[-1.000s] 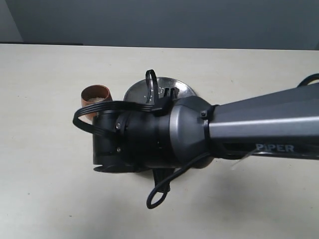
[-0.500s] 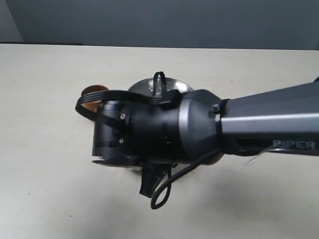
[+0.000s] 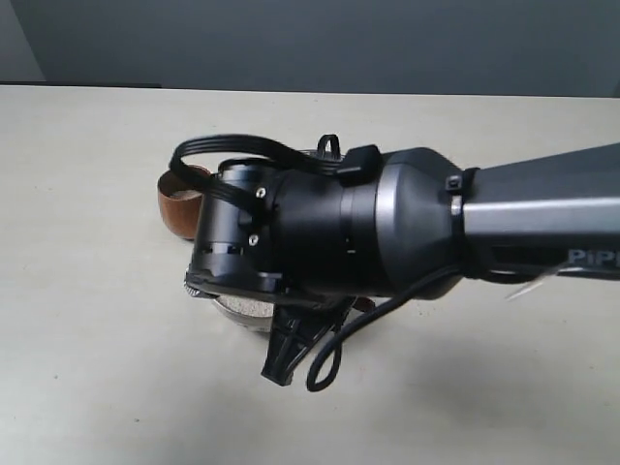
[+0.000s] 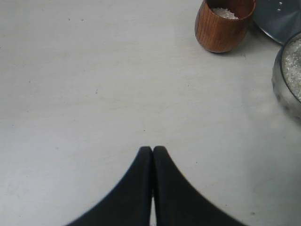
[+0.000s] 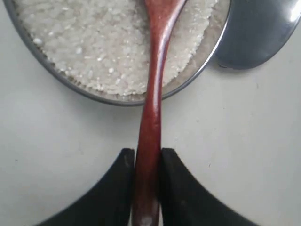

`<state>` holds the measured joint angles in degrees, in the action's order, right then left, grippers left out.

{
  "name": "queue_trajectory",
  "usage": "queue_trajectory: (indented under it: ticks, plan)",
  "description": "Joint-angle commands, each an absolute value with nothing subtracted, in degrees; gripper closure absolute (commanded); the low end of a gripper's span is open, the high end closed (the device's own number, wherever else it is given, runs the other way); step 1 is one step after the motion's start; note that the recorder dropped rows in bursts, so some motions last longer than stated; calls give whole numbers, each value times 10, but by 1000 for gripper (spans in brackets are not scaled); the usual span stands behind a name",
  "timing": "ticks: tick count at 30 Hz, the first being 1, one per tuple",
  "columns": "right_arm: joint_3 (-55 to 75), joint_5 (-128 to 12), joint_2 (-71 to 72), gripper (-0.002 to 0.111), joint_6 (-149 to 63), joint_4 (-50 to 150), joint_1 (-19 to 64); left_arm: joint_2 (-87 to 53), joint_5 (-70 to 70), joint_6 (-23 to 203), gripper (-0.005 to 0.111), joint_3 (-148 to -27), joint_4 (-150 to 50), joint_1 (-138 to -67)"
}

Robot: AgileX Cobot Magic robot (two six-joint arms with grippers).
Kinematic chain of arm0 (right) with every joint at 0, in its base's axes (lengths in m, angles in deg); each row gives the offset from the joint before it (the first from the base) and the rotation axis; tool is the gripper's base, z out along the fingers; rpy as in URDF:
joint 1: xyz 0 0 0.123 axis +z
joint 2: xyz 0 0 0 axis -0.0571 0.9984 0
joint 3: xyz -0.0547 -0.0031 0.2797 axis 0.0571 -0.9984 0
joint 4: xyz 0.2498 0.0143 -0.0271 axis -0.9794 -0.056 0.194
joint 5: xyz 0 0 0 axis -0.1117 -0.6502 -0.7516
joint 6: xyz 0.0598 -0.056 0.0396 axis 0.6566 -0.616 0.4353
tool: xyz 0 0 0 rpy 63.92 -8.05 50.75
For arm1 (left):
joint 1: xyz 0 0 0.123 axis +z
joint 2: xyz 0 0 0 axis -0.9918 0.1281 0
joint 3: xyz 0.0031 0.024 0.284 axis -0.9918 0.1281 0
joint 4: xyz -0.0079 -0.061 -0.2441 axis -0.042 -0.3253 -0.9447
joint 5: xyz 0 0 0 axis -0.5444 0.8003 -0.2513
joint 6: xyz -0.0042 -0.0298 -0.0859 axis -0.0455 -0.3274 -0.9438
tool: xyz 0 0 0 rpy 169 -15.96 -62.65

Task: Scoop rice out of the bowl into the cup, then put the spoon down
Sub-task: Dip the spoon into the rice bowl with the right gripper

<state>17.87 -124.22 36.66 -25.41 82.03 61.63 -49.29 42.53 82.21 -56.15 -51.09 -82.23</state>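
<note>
Pale counter (image 4: 84, 84) holds the bowl (image 5: 117, 100) of rice (image 5: 94, 42); the right tool (image 5: 146, 153) grips the spoon (image 5: 153, 94) by its handle, which reaches over the grains, likely scooping. Next: a dip into the rice.

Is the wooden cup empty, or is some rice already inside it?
Not empty. The left wrist view shows white rice inside the cup; how full, cannot tell.

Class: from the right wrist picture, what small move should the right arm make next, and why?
Probably tilt the spoon down into the rice and lift out a scoop. The right gripper is clamped on the handle, which crosses the rim of the bowl with its head end over the grains. The cup already holds some.
</note>
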Motion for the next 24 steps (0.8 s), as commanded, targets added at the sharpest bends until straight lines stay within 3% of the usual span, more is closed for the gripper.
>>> queue_trajectory:
  ticks: [1, 24]
  plan:
    - [181, -1249, 385, 109, -260, 823, 613, -491, 421, 819, 106, -565, -512, -822]
    - [181, -1217, 364, 109, -232, 768, 613, -491, 419, 819, 106, -565, -512, -822]
